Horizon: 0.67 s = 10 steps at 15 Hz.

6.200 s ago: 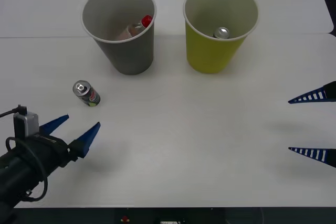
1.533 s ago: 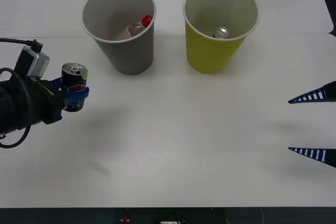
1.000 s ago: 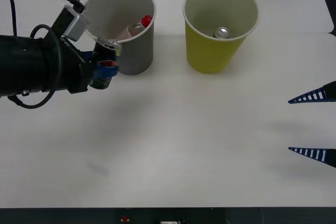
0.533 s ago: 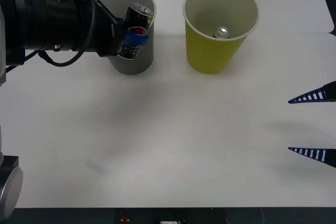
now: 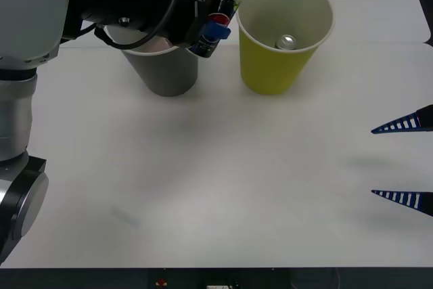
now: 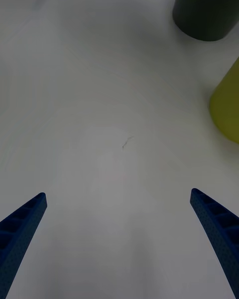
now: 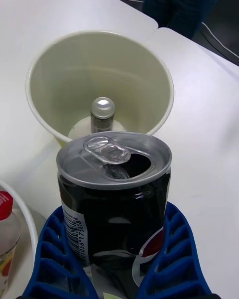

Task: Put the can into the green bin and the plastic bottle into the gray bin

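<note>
**Can held aloft between the two bins**

The left gripper is clenched on the can, carrying it tilted in the air just at the 9 o'clock side of the green bin's rim, with the gray bin at about 8 o'clock from the can. In the front view the left arm crosses over the gray bin's mouth and hides its contents.

The left wrist view adds what the front view cannot: the can has an opened top with its pull-tab raised, a barcode on its dark side, and the blue ribbed fingers wrap both flanks. Beyond it sits the green bin, with a second can standing upright inside. At one edge, the red cap and clear body of the plastic bottle peek from inside the gray bin's pale rim.

The front view also shows that second can as a silver top inside the green bin.

The right gripper hovers at 3 o'clock over the white table, fingers spread wide and grasping nothing. Its wrist view shows the gray bin's base and a slice of the green bin.
</note>
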Motion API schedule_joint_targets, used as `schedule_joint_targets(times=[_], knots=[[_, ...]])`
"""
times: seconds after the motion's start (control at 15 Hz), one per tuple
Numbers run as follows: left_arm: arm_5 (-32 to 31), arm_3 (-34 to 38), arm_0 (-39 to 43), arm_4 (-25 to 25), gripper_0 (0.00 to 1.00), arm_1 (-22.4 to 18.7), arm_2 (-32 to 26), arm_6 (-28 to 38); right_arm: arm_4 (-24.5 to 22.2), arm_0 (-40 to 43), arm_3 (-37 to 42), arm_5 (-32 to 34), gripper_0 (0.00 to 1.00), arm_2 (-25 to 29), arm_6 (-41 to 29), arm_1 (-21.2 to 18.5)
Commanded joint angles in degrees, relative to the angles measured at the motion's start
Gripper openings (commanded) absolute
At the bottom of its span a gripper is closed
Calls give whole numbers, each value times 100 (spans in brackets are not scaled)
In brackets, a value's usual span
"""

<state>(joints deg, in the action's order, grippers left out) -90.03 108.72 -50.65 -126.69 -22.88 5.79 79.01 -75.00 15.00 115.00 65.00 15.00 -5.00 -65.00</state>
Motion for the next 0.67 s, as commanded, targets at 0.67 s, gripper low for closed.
schedule_joint_targets(times=[0.67], knots=[[3,-2171,-1825,-453,0,522,757,0,0,0,0,0,100,0,0,0]])
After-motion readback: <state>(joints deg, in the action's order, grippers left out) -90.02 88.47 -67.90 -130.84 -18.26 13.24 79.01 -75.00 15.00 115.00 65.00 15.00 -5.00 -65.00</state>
